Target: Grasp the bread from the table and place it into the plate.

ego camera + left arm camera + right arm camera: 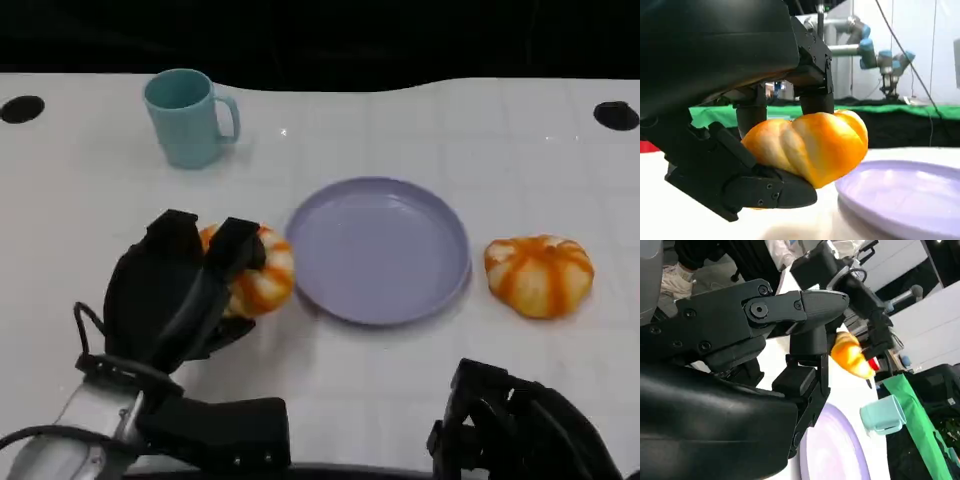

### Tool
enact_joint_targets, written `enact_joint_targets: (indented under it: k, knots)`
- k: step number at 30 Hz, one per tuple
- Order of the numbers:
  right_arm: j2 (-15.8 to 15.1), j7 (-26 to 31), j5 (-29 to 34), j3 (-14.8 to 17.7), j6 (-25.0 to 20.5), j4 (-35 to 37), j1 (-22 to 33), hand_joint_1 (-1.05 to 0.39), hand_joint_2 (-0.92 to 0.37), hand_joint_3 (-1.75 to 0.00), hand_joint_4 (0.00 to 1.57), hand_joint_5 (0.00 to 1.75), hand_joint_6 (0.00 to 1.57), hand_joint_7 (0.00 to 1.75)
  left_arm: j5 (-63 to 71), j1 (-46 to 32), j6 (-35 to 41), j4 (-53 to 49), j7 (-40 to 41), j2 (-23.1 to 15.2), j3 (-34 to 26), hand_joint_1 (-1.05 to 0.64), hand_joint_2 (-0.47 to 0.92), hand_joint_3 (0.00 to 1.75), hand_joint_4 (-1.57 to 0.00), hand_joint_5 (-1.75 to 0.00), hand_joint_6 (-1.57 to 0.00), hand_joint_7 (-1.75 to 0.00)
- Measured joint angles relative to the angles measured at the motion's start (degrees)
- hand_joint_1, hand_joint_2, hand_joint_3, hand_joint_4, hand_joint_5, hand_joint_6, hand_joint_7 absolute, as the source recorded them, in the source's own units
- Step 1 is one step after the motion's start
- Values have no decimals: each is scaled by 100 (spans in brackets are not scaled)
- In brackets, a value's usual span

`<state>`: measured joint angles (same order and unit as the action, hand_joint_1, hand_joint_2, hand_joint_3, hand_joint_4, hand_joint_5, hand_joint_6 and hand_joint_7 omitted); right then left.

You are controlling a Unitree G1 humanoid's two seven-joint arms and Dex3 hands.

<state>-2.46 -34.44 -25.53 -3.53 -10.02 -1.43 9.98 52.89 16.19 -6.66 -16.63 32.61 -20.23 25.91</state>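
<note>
The left hand's fingers (815, 95) are closed around a bread (807, 145): two come down over its top while the thumb side cups it from beneath, so the loaf is pinched between them. In the head view the left hand (185, 290) covers most of this bread (262, 278), leaving only its right half in sight. The loaf is round and puffed, glossy orange with paler cream stripes running across it in ridged, twisted lobes, like a small pumpkin. It sits just beside the left rim of the plate (330, 215), close to the table (400, 120), not over the dish itself. From the left wrist the plate (910, 195) shows as a shallow lavender disc with a low raised lip, its edge just under the bread's near end.

A second bread (539, 274) of the same orange-and-white striping lies on the table to the right of the plate, apart from its rim. A pale teal mug (188, 117) stands upright toward the far left, handle pointing right.

The right hand (520, 425) rests low at the near edge; its fingers (805, 305) are closed together and hold nothing
</note>
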Motion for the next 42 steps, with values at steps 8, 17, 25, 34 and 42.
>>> enact_joint_targets:
  k: [8,17,25,34,42]
  knots:
    - [1,-56,-1,-1,64,80,-12,-70,-92,-25,84,163,75,140,-131,256,-224,202,-133,216,-58,-21,37,113,-88,-175,-64,-175]
    - [4,-161,-34,8,71,171,-47,-70,-92,-23,85,160,77,136,-340,1126,-544,-571,-475,735,92,-18,22,122,-92,-175,-71,-175]
    - [0,-165,-11,-23,91,137,-6,-70,-92,-25,86,160,77,135,-328,1680,-729,-1640,-469,1215,365,-19,36,105,-96,-175,-86,-151]
    - [-3,-176,-17,-40,87,41,63,-70,-92,-25,85,159,77,136,-311,2201,-918,-3059,-50,1740,719,-22,61,62,-83,-163,-93,-89]
    - [-2,-172,-9,-59,86,21,75,-70,-92,-25,85,159,77,137,-527,2517,-766,-3149,-1315,1744,816,-46,92,9,-39,-49,-44,-3]
